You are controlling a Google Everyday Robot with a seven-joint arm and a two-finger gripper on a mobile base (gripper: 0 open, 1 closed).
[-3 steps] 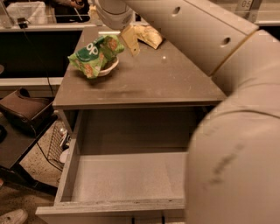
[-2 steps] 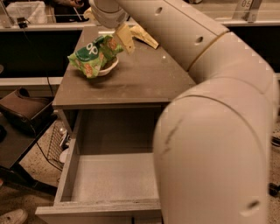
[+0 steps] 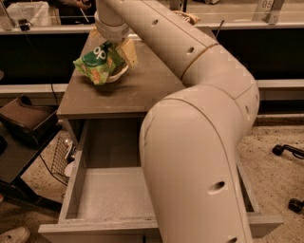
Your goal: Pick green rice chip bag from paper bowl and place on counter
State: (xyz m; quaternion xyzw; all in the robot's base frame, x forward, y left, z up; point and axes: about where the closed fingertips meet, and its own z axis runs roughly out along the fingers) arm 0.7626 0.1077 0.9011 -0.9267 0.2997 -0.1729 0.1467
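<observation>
The green rice chip bag (image 3: pixel 95 61) lies tilted in the paper bowl (image 3: pixel 118 74) at the back left of the grey-brown counter (image 3: pixel 137 92). My gripper (image 3: pixel 113 46) hangs from the wrist directly over the bag's upper right end, touching or nearly touching it. One finger is beside the right of the bag's upper end, the other behind its top. My pale arm sweeps from the lower right up across the counter.
A yellow-and-brown chip bag (image 3: pixel 128 50) lies at the back of the counter, mostly hidden behind the arm. The cabinet's large drawer (image 3: pixel 107 192) stands open below the counter's front edge. A pale ledge with number tags (image 3: pixel 266 7) runs behind. A dark bag (image 3: pixel 26 121) sits at left.
The arm has swung left and nearer to the camera, bringing the gripper from beside the yellow-and-brown bag to over the green bag. The bag and bowl have not moved.
</observation>
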